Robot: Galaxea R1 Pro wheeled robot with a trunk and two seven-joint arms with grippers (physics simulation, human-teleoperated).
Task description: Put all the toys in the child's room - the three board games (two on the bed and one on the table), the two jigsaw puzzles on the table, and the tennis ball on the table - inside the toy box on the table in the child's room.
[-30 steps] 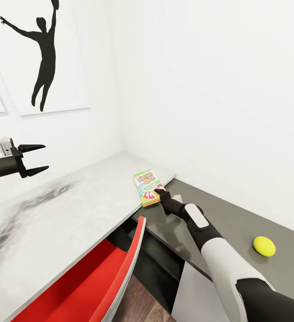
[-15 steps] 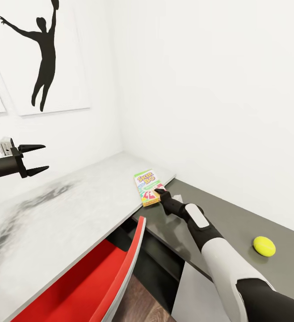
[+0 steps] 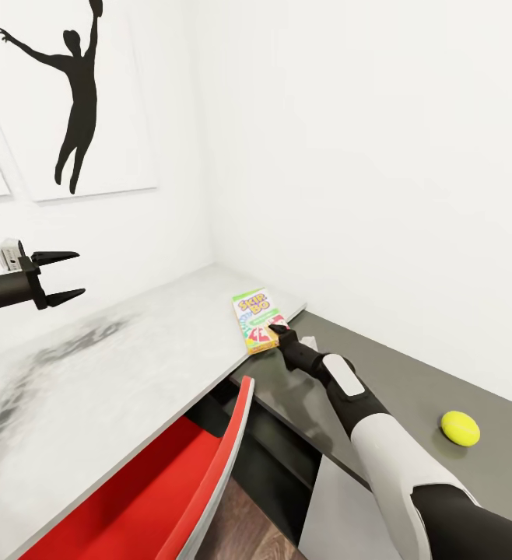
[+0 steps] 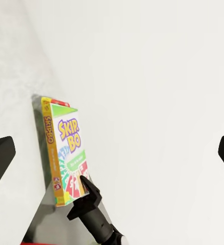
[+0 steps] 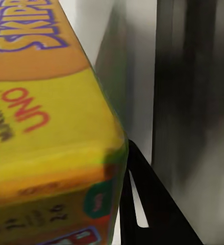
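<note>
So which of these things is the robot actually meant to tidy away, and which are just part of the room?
Part of the job:
- Skip-Bo box, at the desk's near edge, right gripper at its corner
- tennis ball, on the lower grey surface

Just there:
- white desk
- red chair
- dancer silhouette picture
- left gripper, open, holding nothing

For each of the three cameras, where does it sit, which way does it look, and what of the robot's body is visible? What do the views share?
Head view: on the head, facing down over the table; left gripper open, right gripper at the Skip-Bo box.
Left wrist view: on the left arm, facing the Skip-Bo box; right gripper shows.
Right wrist view: on the right arm, against the Skip-Bo box; one finger shows.
Shared: the Skip-Bo box.
</note>
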